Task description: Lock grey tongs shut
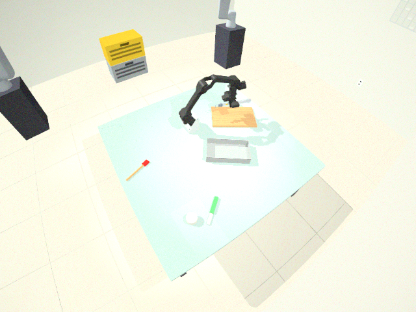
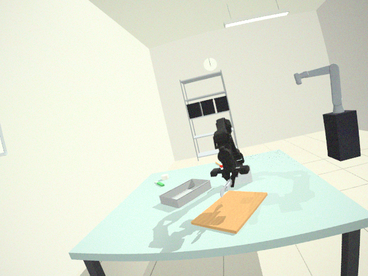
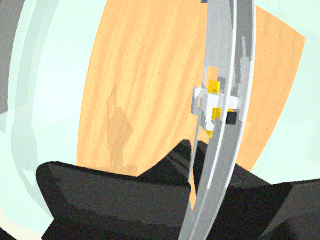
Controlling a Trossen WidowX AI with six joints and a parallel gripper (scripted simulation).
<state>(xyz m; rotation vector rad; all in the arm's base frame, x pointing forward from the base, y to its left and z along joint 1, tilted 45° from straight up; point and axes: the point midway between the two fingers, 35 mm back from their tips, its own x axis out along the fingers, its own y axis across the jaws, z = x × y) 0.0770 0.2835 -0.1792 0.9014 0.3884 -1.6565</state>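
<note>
My gripper (image 1: 234, 104) (image 2: 230, 183) (image 3: 191, 147) is clenched on the grey tongs (image 1: 220, 105) (image 2: 225, 185) (image 3: 225, 155), gripping 1 long arm. They're right at the tool, extending to both sides of it approx. crosswise in the top cam; in the wrist cam the long axis runs top to bottom, slightly bowed, w/ yellow bits at the fitting just past my fingertips. Can't tell which end is the tips, or if the lock's engaged.

Next out from the tool: the wooden board (image 1: 234, 117) (image 2: 234, 207) (image 3: 115, 60), flat on the table, tongs off its edge in the top cam. Past the board from the tool, the roasting tin (image 1: 228, 161) (image 2: 178, 203) sits upright w/ its bare grey bottom showing.

Farther from the tool: the red-headed spatula (image 1: 136, 171) (image 2: 219, 164), then the green-handled item (image 1: 214, 205) (image 2: 160, 184) w/ a small white obj. (image 1: 192, 218) (image 2: 164, 176) near it. Way back, 3 black bins (image 2: 207, 107) on a shelf unit (image 2: 202, 77); can't see what's inside.
</note>
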